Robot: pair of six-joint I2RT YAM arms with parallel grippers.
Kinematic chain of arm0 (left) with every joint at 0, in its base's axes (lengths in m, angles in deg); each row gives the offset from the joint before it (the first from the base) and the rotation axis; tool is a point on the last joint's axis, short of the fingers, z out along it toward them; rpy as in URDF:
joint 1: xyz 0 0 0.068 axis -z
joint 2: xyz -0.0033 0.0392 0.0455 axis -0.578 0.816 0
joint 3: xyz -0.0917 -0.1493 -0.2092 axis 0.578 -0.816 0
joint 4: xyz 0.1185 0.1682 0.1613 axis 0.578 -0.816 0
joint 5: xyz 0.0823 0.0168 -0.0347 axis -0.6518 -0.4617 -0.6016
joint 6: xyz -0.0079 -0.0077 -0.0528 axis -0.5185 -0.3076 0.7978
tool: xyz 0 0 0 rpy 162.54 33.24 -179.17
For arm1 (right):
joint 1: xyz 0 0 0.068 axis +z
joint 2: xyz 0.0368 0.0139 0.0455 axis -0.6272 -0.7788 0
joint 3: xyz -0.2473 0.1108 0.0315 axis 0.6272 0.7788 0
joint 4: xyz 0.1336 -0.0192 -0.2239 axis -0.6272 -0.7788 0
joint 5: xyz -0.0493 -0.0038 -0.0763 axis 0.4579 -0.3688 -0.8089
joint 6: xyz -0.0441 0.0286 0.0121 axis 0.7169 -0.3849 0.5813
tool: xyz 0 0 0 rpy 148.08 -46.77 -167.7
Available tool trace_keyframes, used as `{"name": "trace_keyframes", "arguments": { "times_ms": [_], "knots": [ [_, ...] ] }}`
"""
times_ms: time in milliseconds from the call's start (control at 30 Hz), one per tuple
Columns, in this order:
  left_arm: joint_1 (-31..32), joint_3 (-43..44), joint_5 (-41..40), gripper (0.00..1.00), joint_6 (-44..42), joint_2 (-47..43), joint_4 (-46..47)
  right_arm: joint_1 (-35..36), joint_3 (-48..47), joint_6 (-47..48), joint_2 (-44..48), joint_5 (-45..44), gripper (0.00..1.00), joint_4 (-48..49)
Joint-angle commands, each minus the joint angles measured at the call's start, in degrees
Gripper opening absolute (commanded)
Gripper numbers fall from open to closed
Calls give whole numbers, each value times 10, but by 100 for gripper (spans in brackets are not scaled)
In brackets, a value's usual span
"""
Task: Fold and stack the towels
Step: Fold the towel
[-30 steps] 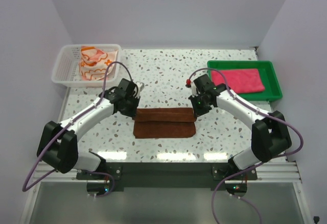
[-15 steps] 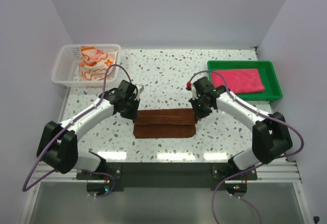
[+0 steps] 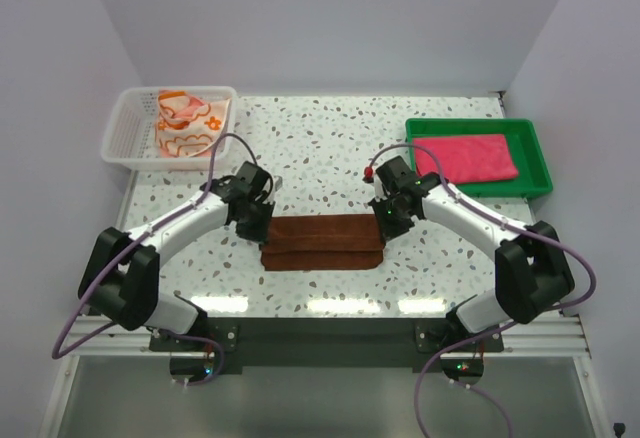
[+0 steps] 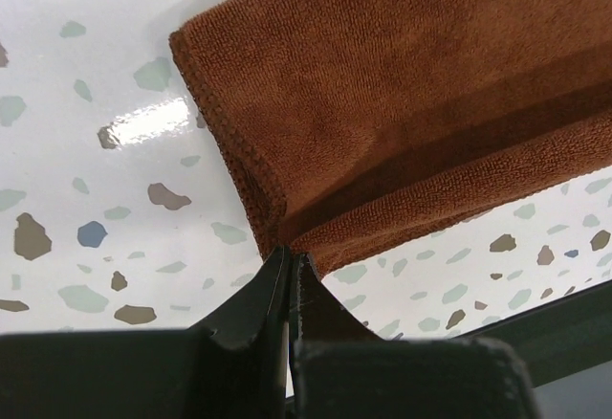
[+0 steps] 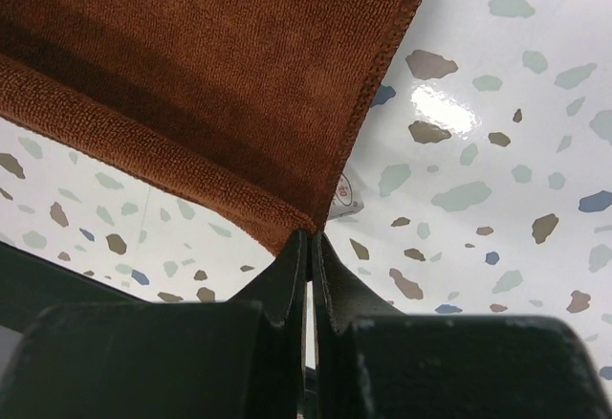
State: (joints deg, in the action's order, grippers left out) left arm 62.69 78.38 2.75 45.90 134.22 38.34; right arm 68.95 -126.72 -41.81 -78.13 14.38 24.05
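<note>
The top view looks down from above and behind the arms, taking in the whole bench [image 3: 320,148]. Both wrist views sit very close, looking past the left fingers [image 4: 251,309] and right fingers [image 5: 287,290], bottom centre, at the dark brown towel [image 3: 322,243] that all three share.

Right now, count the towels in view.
3: brown towel on the table, pink towel in the green tray, flowered towel in the white basket; others may hide underneath.

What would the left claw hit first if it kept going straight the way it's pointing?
The brown towel: the left gripper is shut on its corner, so the cloth lies right at its tips. Just beyond that is probably the speckled table, though depth is hard to judge here.
</note>
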Motion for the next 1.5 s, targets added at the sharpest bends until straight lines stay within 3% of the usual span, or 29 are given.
{"name": "trace_keyframes", "arguments": {
  "times_ms": [0, 367, 433, 500, 667, 867, 1033, 1200, 1467],
  "knots": [
    [3, -11, -4, 4, 3, 10, -17, 0, 11, -9, -4, -15, 0, -5],
    [13, -44, 18, 9, 20, 3, 12, 5, 24, -12, -19, -9, 0, 6],
    [15, -49, 14, 18, 23, -7, 13, 6, 25, -15, -15, -8, 0, 5],
    [15, -57, 12, 33, 31, -28, 13, 9, 25, -18, -7, 2, 12, -1],
    [16, -77, 13, 53, 73, -103, 13, 27, 37, -31, 30, 34, 32, -15],
    [16, -90, 33, 60, 131, -232, 14, 43, 64, -53, 98, 62, 36, -59],
    [17, -64, 37, 58, 158, -257, 32, 44, 47, -77, 151, 48, 36, -23],
    [35, -63, 40, 43, 182, -205, 119, 43, 64, -134, 141, 65, 35, 94],
    [100, -157, -21, 28, 249, -137, 196, 43, 181, -204, 105, 24, 33, 234]
  ]
}}
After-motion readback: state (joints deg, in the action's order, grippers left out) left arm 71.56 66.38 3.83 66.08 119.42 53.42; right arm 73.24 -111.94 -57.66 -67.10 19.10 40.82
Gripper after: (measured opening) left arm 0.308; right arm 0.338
